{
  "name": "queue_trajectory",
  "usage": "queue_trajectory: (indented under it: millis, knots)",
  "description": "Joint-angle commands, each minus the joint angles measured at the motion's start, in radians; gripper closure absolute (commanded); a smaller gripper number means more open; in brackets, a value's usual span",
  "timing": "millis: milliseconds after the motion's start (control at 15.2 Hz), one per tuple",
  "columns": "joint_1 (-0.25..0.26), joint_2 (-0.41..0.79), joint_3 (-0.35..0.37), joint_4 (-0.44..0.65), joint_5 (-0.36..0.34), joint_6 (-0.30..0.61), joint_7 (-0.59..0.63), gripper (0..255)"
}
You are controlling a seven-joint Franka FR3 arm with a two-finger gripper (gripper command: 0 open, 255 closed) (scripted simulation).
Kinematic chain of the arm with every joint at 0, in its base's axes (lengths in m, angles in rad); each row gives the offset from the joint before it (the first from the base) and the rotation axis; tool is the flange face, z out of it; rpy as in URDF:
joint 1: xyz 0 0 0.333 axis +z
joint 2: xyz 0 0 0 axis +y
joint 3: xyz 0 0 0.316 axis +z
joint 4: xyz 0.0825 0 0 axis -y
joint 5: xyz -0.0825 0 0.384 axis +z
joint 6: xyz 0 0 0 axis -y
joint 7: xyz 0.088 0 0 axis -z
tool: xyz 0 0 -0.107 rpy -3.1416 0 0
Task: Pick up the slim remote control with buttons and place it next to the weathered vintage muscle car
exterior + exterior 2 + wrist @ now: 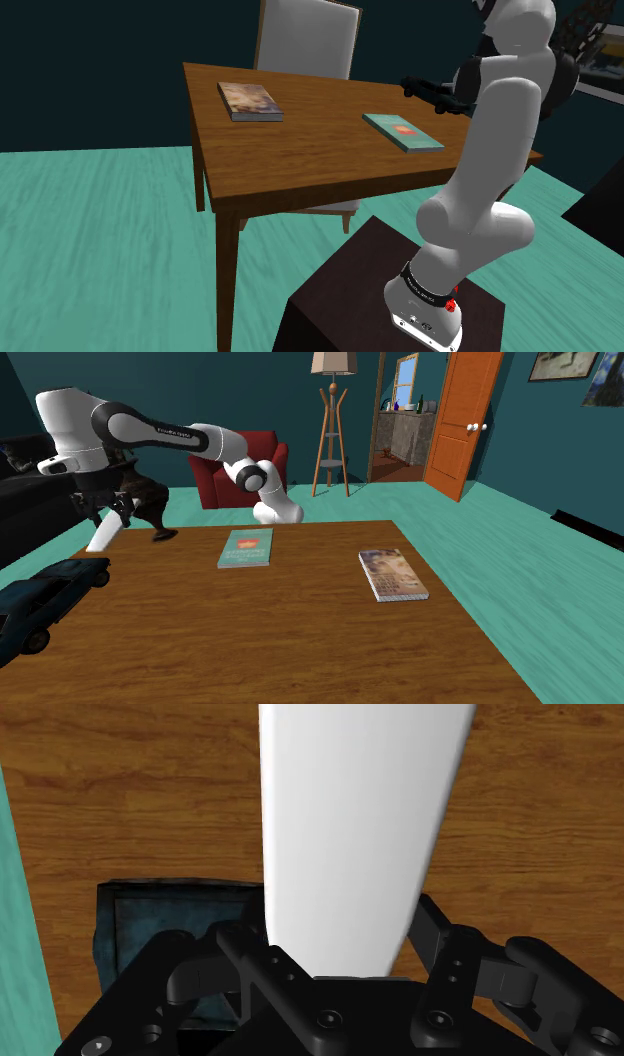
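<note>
**Item 1. Claw** (108, 512) (340, 939): black, two-fingered, pointing down over the table. It is closed narrow on item 2, and the fingers (436, 926) press that item's sides in the wrist view.

**Item 2. Remote control** (102, 535) (360, 824): slim and tapered, drawn plain white with no buttons visible. It is clamped in the claw and hangs down from it at a slant. Its free end is lifted off the wood, just above and beside the nearest end of item 3.

**Item 3. Toy muscle car** (40, 602) (150, 919) (432, 92): dark blue-black with a dull, worn finish, standing on the table. It is directly beneath the claw, to one side of the held remote control. Contact between the two cannot be told.

**Item 4. Table** (300, 642) (300, 160): brown wood grain, under the claw.

**Item 5. Teal-covered book** (246, 548) (403, 132): lies flat on the table, apart from the claw.

**Item 6. Second book** (392, 574) (249, 101): pale pictured cover, lies flat. It is well apart from the claw and farther off than item 5.

**Item 7. White chair** (305, 35): at the table's far edge in the shoulder view, well apart from the claw.

**Item 8. Red armchair** (215, 482): on the teal floor (520, 552) beyond the table, behind the arm.

**Item 9. Stand** (340, 300): dark box carrying the arm's base.
</note>
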Motion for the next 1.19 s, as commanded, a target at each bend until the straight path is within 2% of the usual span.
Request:
queue_trajectory:
  millis: [0, 462, 1122]
  knots:
    - [0.032, -0.027, -0.005, -0.076, -0.02, 0.05, 0.001, 255]
    - [0.107, -0.098, -0.013, -0.28, -0.072, 0.188, 0.011, 255]
    - [0.161, -0.152, -0.014, -0.487, -0.107, 0.35, 0.021, 255]
